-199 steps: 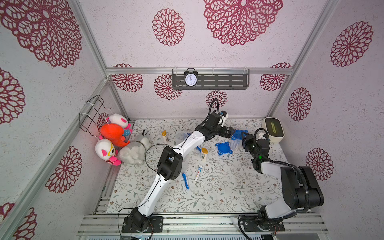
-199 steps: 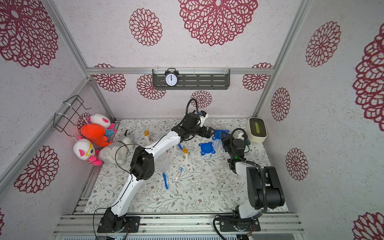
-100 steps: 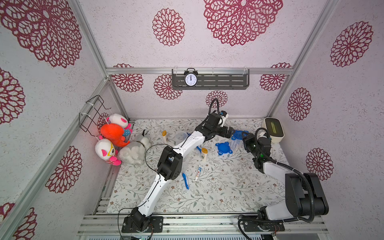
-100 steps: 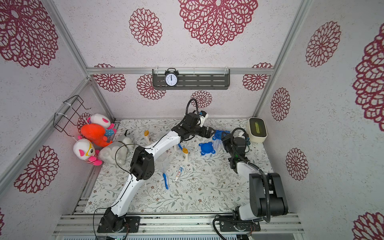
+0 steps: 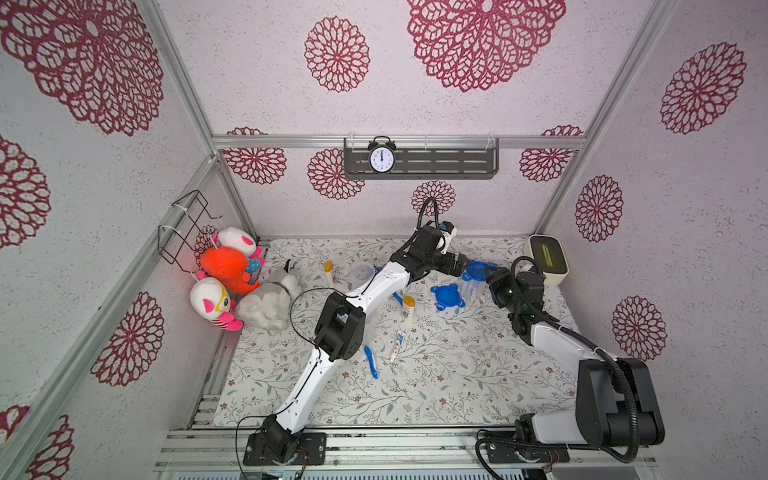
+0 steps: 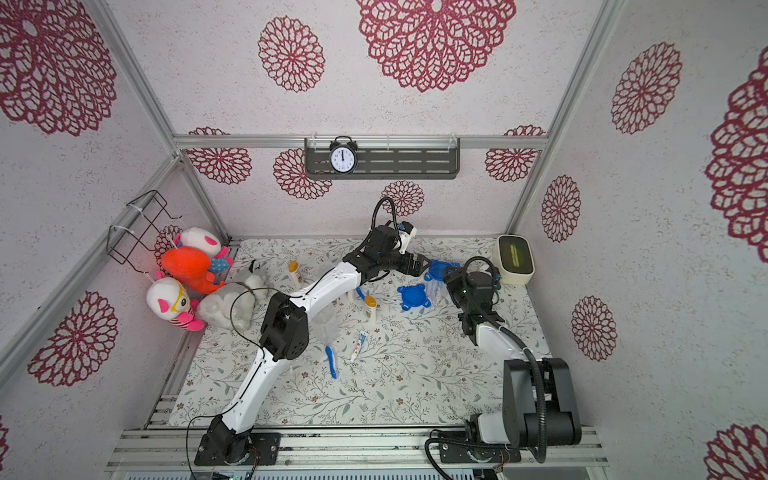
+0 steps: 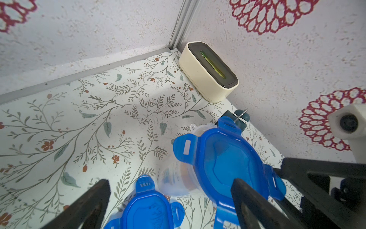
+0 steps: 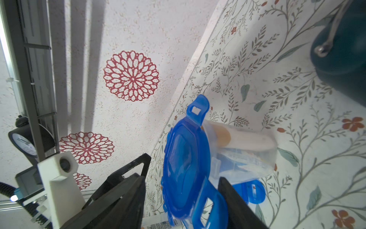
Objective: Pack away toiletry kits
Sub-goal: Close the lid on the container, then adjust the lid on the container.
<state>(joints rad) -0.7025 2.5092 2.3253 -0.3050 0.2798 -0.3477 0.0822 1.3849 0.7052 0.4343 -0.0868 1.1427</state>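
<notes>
A clear jar (image 8: 247, 150) with a blue four-tab lid (image 8: 184, 156) leans tilted at the far right of the mat (image 5: 476, 272) (image 6: 436, 270). Inside it show a white bottle with an orange cap and a tube. My right gripper (image 8: 182, 179) (image 5: 492, 278) stands open around the lid, with a gap on one side. My left gripper (image 7: 170, 184) (image 5: 467, 266) is wide open, one finger beside that lid (image 7: 227, 160). A second lidded jar (image 5: 448, 296) (image 7: 146, 210) stands just in front. Loose on the mat lie a bottle (image 5: 409, 308), a toothpaste tube (image 5: 397, 345) and a toothbrush (image 5: 371, 361).
A teal alarm clock (image 7: 240, 117) sits to the right of the tilted jar. A cream box (image 5: 546, 257) fills the far right corner. An open clear jar (image 5: 361, 272) and another bottle (image 5: 329, 272) stand mid-back. Plush toys (image 5: 226, 270) and a wire basket (image 5: 187, 224) are at the left wall.
My right gripper's jaws have spread wider around the blue lid, and the right arm's lower links have swung slightly. The left arm has stayed where it was.
</notes>
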